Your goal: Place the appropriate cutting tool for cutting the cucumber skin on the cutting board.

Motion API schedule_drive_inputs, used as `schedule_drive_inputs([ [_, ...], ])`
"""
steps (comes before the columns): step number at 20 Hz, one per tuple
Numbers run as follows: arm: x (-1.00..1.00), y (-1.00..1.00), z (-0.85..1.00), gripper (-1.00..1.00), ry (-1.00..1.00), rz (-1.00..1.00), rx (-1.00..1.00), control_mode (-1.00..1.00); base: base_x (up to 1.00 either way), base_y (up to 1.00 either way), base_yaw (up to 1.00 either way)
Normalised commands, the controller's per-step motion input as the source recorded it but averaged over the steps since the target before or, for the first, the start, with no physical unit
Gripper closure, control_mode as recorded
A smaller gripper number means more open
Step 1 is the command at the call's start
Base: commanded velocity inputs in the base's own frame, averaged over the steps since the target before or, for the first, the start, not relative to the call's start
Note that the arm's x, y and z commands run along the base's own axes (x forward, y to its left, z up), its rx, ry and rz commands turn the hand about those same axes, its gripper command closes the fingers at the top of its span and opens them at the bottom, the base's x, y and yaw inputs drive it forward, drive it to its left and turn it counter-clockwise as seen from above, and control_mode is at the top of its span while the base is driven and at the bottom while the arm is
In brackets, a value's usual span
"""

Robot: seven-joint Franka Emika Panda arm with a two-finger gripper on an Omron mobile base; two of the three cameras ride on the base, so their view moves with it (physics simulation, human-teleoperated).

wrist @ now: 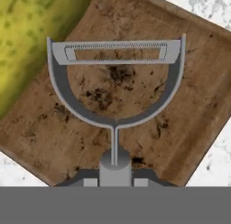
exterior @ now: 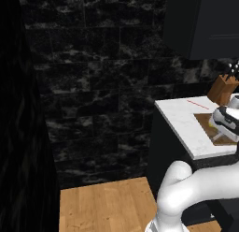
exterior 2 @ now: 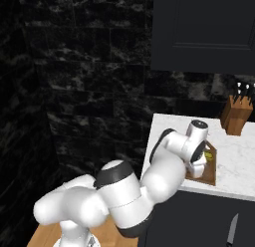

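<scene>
A grey Y-shaped peeler (wrist: 115,122) sticks out from my gripper (wrist: 115,180), which is shut on its handle. The peeler's blade hangs right over the dark brown cutting board (wrist: 189,105); whether it touches the wood I cannot tell. The yellow-green cucumber (wrist: 31,33) lies on the board just beside the blade's left end. From the right base view, my gripper (exterior 2: 199,164) points down at the board (exterior 2: 206,175), with the cucumber (exterior 2: 209,155) next to it. In the left base view, the hand (exterior: 227,123) covers part of the board (exterior: 204,119).
The board lies on a white marble counter (exterior: 179,121) near its front edge. A light-brown knife block (exterior 2: 234,114) with dark handles stands at the back right. A thin red rod (exterior: 198,104) lies on the counter behind the board. Dark cabinets (exterior 2: 204,32) hang above.
</scene>
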Motion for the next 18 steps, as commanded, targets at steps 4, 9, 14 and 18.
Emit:
schedule_drive_inputs([
  [4,0.00,0.11,-0.16,-1.00,0.00,0.00,0.00,-1.00,0.00,0.00,0.00],
  [9,-0.05,0.01,0.08,-1.00,0.00,0.00,0.00,-1.00,0.00,0.00,0.00],
  [14,-0.60,0.02,0.73,-1.00,-0.07,0.00,0.02,-1.00,0.00,0.00,0.00],
  [18,-0.66,0.21,0.75,-1.00,-0.09,0.00,0.00,-1.00,0.00,0.00,0.00],
])
